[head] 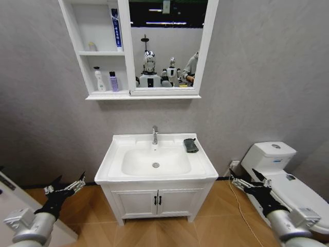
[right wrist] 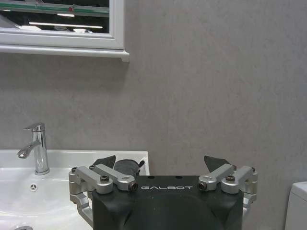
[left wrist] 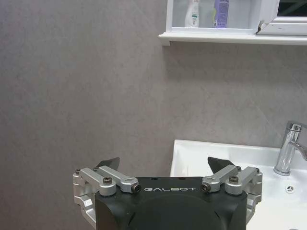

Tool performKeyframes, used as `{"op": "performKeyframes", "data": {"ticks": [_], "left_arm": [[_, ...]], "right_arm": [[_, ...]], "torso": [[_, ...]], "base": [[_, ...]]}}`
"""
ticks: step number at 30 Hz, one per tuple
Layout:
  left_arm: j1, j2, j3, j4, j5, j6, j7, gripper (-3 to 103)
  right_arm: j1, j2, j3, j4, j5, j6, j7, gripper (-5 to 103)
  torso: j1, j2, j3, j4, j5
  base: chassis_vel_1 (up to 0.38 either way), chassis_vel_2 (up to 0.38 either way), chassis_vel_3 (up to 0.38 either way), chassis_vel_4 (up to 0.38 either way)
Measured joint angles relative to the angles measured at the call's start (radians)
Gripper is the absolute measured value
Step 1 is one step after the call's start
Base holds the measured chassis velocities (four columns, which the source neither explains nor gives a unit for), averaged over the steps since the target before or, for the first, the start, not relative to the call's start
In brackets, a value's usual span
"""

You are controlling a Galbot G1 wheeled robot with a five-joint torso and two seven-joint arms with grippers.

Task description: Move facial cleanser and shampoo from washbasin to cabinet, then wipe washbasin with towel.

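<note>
I'm holding right gripper (head: 238, 179) wide open, empty, right of white ceramic washbasin (head: 110, 157) | left gripper (head: 66, 187) likewise, left | small dark grey folded towel (head: 190, 145) lying on basin's back-right rim | bottles seemingly shelved in white wall cabinet (head: 102, 96) above | I'm planning a top-down pinch mid-towel.

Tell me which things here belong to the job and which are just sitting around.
Job:
washbasin
cabinet, with white bottle and purple bottle on its lowest shelf
towel on the washbasin's back right corner
left gripper and right gripper, both open, held low

Lying about:
toilet
cupboard under the washbasin
blue tube
</note>
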State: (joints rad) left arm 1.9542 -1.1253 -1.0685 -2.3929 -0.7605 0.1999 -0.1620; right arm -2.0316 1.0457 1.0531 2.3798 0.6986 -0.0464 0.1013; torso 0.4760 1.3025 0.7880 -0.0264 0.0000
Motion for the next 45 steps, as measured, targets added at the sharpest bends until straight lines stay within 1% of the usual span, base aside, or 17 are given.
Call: {"op": "performKeyframes", "data": {"ticks": [5,6,7,9,12,15,17,18,20,22,23,24,26,27,29,36,45], "left_arm": [[0.000,0.000,0.000,0.000,0.000,0.000,0.000,100],[0.000,0.000,0.000,0.000,0.000,0.000,0.000,100],[0.000,0.000,0.000,0.000,0.000,0.000,0.000,100],[0.000,0.000,0.000,0.000,0.000,0.000,0.000,100],[0.000,0.000,0.000,0.000,0.000,0.000,0.000,100],[0.000,0.000,0.000,0.000,0.000,0.000,0.000,100],[0.000,0.000,0.000,0.000,0.000,0.000,0.000,100],[0.000,0.000,0.000,0.000,0.000,0.000,0.000,100],[0.000,0.000,0.000,0.000,0.000,0.000,0.000,100],[0.000,0.000,0.000,0.000,0.000,0.000,0.000,100],[0.000,0.000,0.000,0.000,0.000,0.000,0.000,100],[0.000,0.000,0.000,0.000,0.000,0.000,0.000,100],[0.000,0.000,0.000,0.000,0.000,0.000,0.000,100],[0.000,0.000,0.000,0.000,0.000,0.000,0.000,100],[0.000,0.000,0.000,0.000,0.000,0.000,0.000,100],[0.000,0.000,0.000,0.000,0.000,0.000,0.000,100],[0.000,0.000,0.000,0.000,0.000,0.000,0.000,100]], "right_arm": [[0.000,0.000,0.000,0.000,0.000,0.000,0.000,100],[0.000,0.000,0.000,0.000,0.000,0.000,0.000,100],[0.000,0.000,0.000,0.000,0.000,0.000,0.000,100],[0.000,0.000,-0.001,-0.001,0.000,0.000,0.000,100],[0.000,0.000,-0.001,-0.001,0.000,0.000,0.000,100],[0.000,0.000,-0.001,-0.001,0.000,0.000,0.000,100],[0.000,0.000,-0.001,-0.001,0.000,0.000,0.000,100],[0.000,0.000,-0.001,-0.001,0.000,0.000,0.000,100],[0.000,0.000,-0.001,-0.001,0.000,0.000,0.000,100],[0.000,0.000,-0.001,-0.001,0.000,0.000,0.000,100],[0.000,0.000,-0.001,-0.001,0.000,0.000,0.000,100],[0.000,0.000,-0.001,-0.001,0.000,0.000,0.000,100],[0.000,0.000,-0.001,-0.001,0.000,0.000,0.000,100],[0.000,0.000,-0.001,-0.001,0.000,0.000,0.000,100],[0.000,0.000,-0.001,-0.001,0.000,0.000,0.000,100],[0.000,0.000,-0.001,-0.001,0.000,0.000,0.000,100],[0.000,0.000,-0.001,-0.001,0.000,0.000,0.000,100]], "torso": [[0.014,0.030,0.017,0.0000,0.0000],[0.014,0.030,0.017,0.0000,0.0000],[0.020,0.043,0.023,0.0000,0.0000],[0.024,0.050,0.027,0.0000,0.0000],[0.037,0.078,0.042,-0.0001,0.0000],[0.042,0.089,0.048,-0.0001,0.0000],[0.052,0.109,0.059,0.0000,0.0000],[0.052,0.109,0.059,0.0000,0.0000],[0.062,0.131,0.071,0.0000,-0.0001],[0.066,0.139,0.075,0.0000,-0.0001],[0.072,0.153,0.083,0.0000,0.0000],[0.072,0.153,0.083,0.0000,0.0000],[0.082,0.173,0.093,0.0000,-0.0001],[0.082,0.173,0.093,0.0000,-0.0001],[0.088,0.188,0.101,-0.0001,-0.0001],[0.093,0.196,0.106,-0.0001,-0.0001],[0.092,0.193,0.104,-0.0001,-0.0001]], "base": [[0.000,0.000,0.000,0.000],[0.000,0.000,0.000,0.000],[0.000,0.000,0.000,0.000],[0.000,0.000,0.000,0.000],[0.000,0.000,0.000,0.000],[0.000,0.000,0.000,0.000],[0.000,0.000,0.000,0.000],[0.000,0.000,0.000,0.000],[0.000,0.000,0.000,0.000],[0.000,0.000,0.000,0.000],[0.000,0.000,0.000,0.000],[0.000,0.000,0.000,0.000],[0.000,0.000,0.000,0.000],[0.000,0.000,0.000,0.000],[0.000,0.000,0.000,0.000],[0.000,0.000,0.000,0.000],[0.061,-0.068,-0.069,0.067]]}}
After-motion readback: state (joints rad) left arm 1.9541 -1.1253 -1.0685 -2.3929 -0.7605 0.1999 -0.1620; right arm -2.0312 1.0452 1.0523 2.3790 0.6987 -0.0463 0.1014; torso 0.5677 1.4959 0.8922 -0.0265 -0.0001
